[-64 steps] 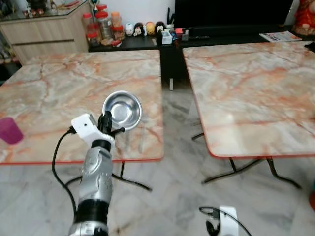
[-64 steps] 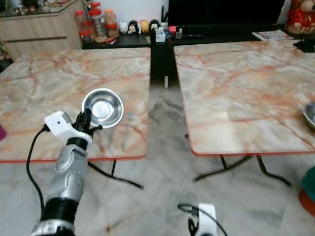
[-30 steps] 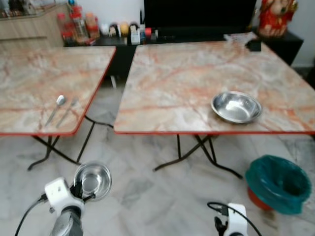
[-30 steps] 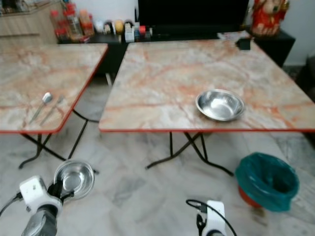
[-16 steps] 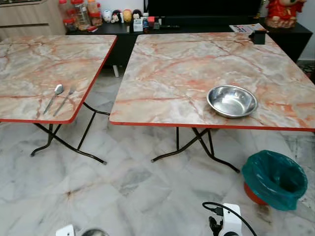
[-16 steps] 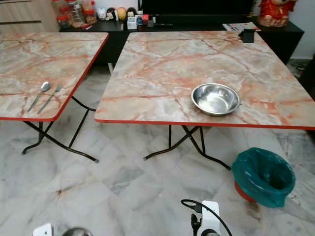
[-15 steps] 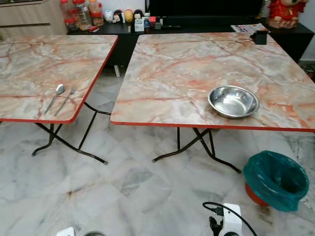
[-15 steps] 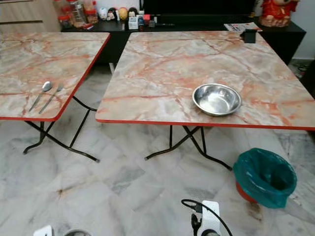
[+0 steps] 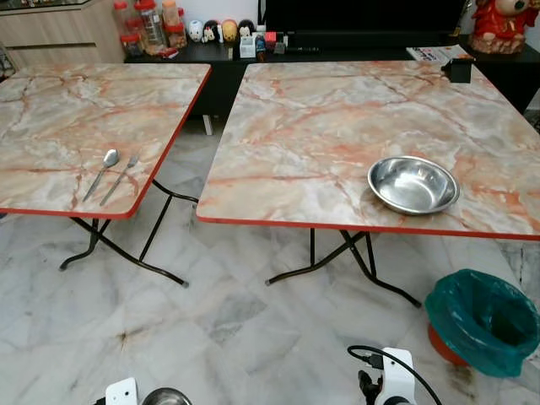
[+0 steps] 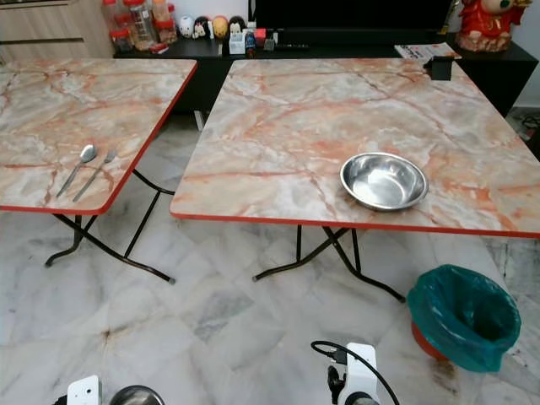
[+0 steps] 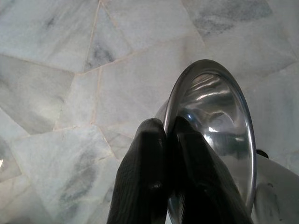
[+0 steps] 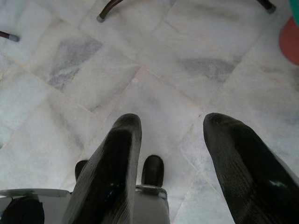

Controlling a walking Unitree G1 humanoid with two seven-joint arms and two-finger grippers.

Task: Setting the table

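My left gripper (image 11: 167, 126) is shut on the rim of a steel bowl (image 11: 215, 130), held low over the marble floor; the bowl's edge peeks in at the bottom of the left eye view (image 9: 166, 396). A second steel bowl (image 9: 413, 184) sits on the right marble table (image 9: 321, 110) near its front edge. A spoon (image 9: 107, 164) and a fork (image 9: 122, 173) lie side by side near the front right corner of the left table (image 9: 51, 126). My right gripper (image 12: 173, 128) hangs open above the floor, holding nothing.
A green-lined bin (image 9: 485, 321) stands on the floor at the right, below the right table. Black folding legs (image 9: 337, 257) spread under both tables. A dark console (image 9: 228, 46) with jars and figurines runs along the back wall. A gap separates the tables.
The view has swung from the left table to take in both tables and the second bowl. My left arm has dropped to the bottom of the view, still gripping its bowl.
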